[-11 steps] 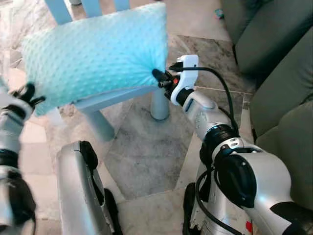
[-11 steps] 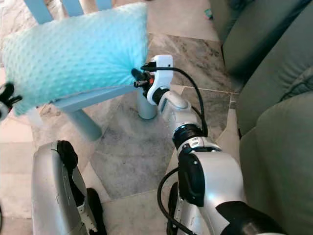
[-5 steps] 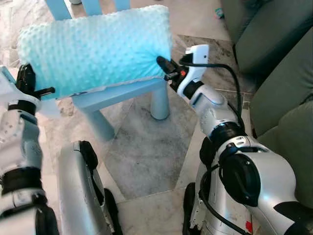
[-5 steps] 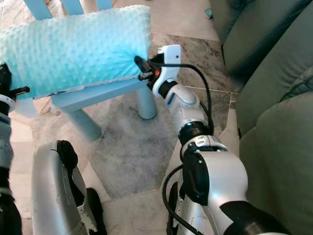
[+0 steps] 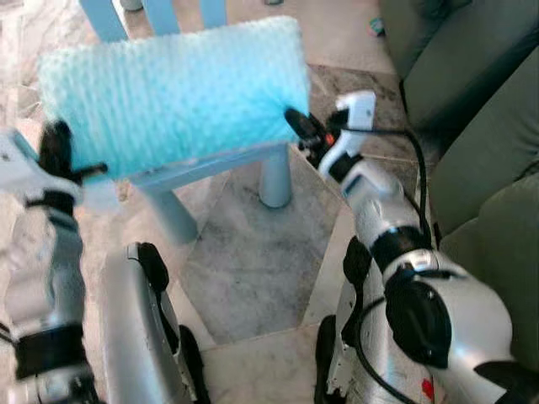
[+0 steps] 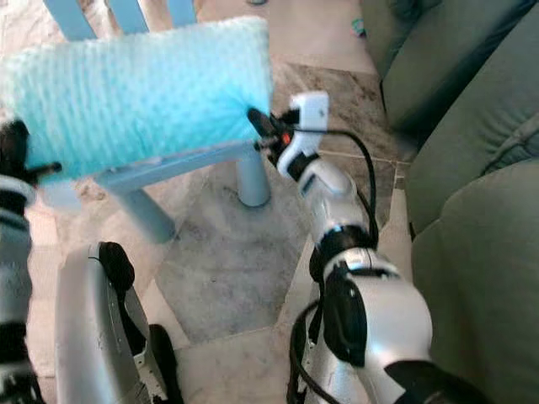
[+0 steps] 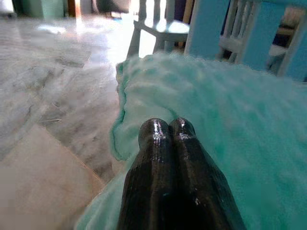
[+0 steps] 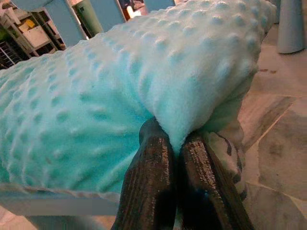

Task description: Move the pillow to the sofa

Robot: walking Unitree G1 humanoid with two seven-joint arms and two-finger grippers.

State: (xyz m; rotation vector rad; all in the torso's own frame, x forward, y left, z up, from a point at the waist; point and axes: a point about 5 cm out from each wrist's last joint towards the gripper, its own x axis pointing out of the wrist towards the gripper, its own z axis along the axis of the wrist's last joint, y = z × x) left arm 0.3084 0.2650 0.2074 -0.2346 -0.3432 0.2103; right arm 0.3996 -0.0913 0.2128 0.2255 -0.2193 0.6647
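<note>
Dotted aqua pillow (image 5: 173, 97), lying across pale-blue chair, sofa (image 5: 480, 93) well apart

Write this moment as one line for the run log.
pillow: on blue chair | right gripper: pinching pillow corner | left gripper: shut, at opposite end | sofa: right

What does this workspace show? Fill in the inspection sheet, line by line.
Surface: light-blue chair on a marble floor.
Job's things: aqua dotted pillow lying on the chair; green sofa to the robot's right.
Clutter: small teal item on the floor near the sofa.
Tools: right tool shut on the pillow's right corner; left tool shut at its left edge, grip unclear.
Cables: black cable along the right arm.
Surroundings: blue chairs beyond the pillow.
</note>
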